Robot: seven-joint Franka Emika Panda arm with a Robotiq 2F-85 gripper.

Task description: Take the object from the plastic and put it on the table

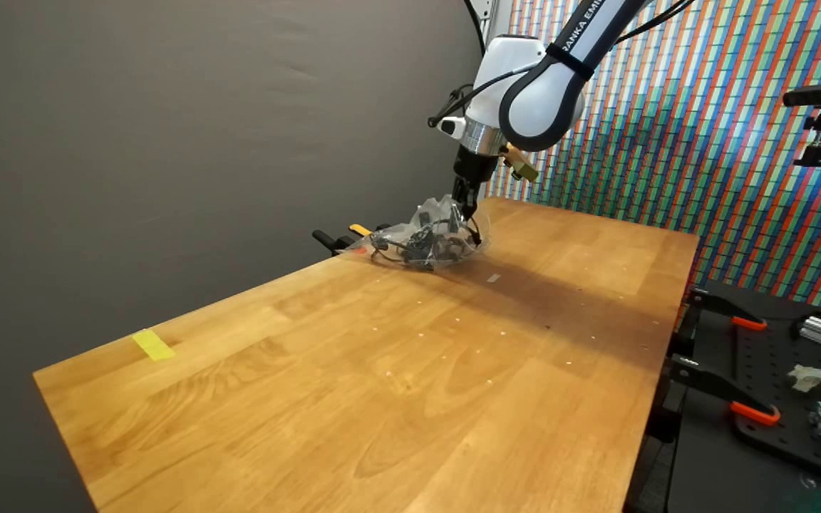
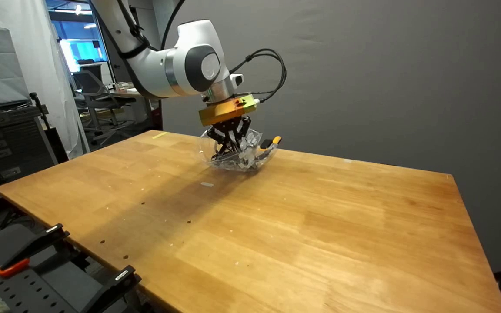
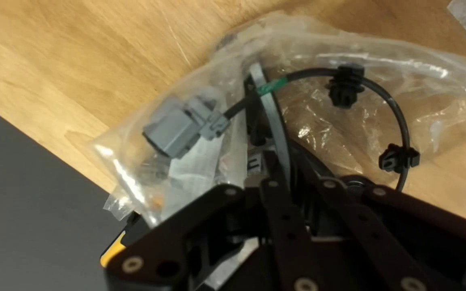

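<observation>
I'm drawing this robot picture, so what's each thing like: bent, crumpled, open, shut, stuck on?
Plastic bag: crumpled, on the table
Claw: pointing down at the bag; open or shut unclear
Arm: bent
Black cable: curved
Gray connector: attached to the cable's end
Green band: wrapped around the cable
Yellow tape: stuck flat

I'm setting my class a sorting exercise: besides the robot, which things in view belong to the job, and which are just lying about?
Job:
clear plastic bag
black cable with grey connector, probably the object
wooden table

Lying about:
yellow tape
pale strip
yellow-and-black item
orange-tipped clamps
</observation>
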